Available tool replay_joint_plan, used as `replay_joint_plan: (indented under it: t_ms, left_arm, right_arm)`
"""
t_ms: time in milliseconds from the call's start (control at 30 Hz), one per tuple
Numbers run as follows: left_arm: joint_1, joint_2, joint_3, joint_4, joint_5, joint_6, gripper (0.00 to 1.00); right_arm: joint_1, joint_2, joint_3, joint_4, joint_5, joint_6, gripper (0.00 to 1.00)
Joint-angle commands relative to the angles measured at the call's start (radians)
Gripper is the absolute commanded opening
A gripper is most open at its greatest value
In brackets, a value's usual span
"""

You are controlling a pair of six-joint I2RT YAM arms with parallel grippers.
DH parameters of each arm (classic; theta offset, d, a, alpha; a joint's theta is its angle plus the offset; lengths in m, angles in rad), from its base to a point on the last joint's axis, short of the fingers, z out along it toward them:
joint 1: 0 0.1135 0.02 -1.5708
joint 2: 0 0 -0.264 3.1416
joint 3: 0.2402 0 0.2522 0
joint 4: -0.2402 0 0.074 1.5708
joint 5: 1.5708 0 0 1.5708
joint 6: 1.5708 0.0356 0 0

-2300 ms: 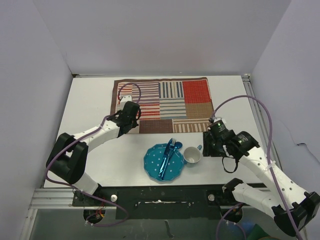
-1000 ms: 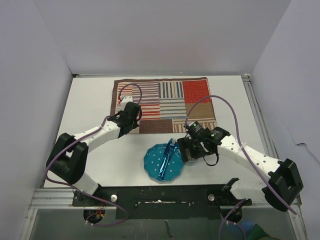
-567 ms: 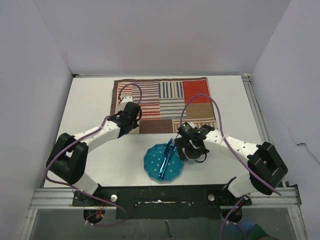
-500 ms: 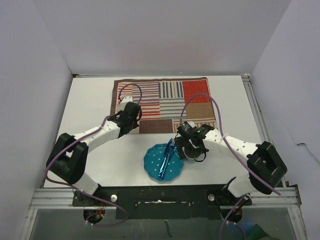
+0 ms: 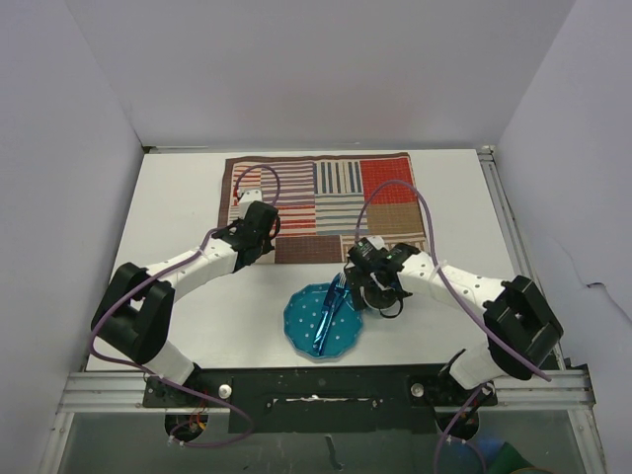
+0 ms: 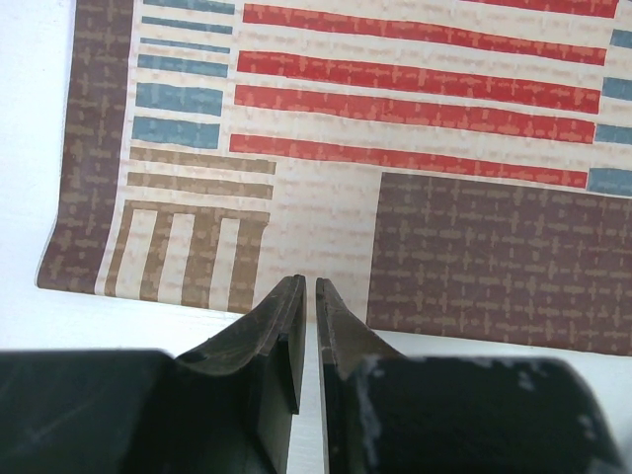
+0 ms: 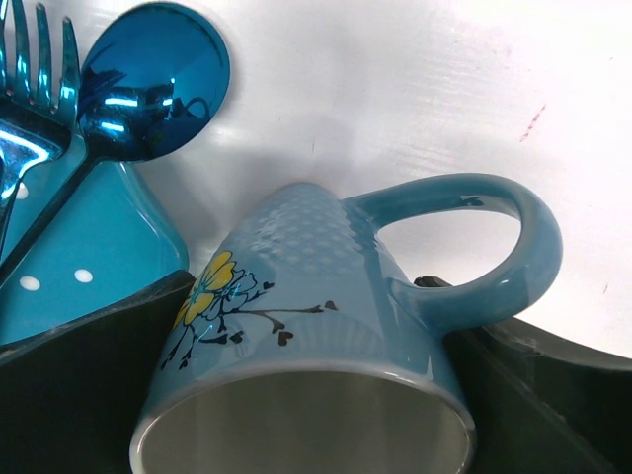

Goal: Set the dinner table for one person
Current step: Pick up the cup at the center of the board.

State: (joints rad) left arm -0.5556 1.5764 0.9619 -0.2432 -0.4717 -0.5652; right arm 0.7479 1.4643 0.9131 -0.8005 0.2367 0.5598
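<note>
The white dinner table [image 5: 178, 188] carries a striped patchwork mat [image 5: 326, 197] at the back. A blue dotted plate [image 5: 321, 321] lies near the front with a blue fork [image 7: 30, 59] and spoon [image 7: 148, 84] on it. My right gripper [image 5: 367, 279] is shut on a light blue mug [image 7: 316, 296] with a yellow flower, right of the plate [image 7: 89, 247]; its fingers [image 7: 148, 306] flank the mug's body, handle to the right. My left gripper [image 6: 308, 281] is shut and empty at the near edge of the mat [image 6: 474, 247].
White walls enclose the table on three sides. An aluminium rail [image 5: 509, 227] runs along the right edge. The purple cable [image 5: 395, 193] of my right arm arches over the mat's right part. Bare table [image 6: 148, 316] lies in front of the mat.
My right arm swung left from the right side to the mug, closed around it and has shifted it slightly up and left beside the plate. The left arm has not moved.
</note>
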Motion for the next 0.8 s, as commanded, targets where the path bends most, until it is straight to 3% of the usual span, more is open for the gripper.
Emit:
replay_joint_plan:
  t_ms: [0, 467, 767]
  left_arm:
    - [-0.002, -0.025, 0.009, 0.032, -0.016, 0.004, 0.11]
    - [-0.002, -0.009, -0.008, 0.044, -0.014, 0.001, 0.11]
    - [-0.003, 0.012, -0.011, 0.049, -0.009, -0.002, 0.11]
  right_arm:
    - [-0.008, 0.000, 0.081, 0.003, 0.068, -0.019, 0.00]
    - [-0.203, 0.084, 0.255, 0.043, 0.014, -0.156, 0.00]
    - [-0.271, 0.257, 0.536, 0.018, -0.030, -0.254, 0.00]
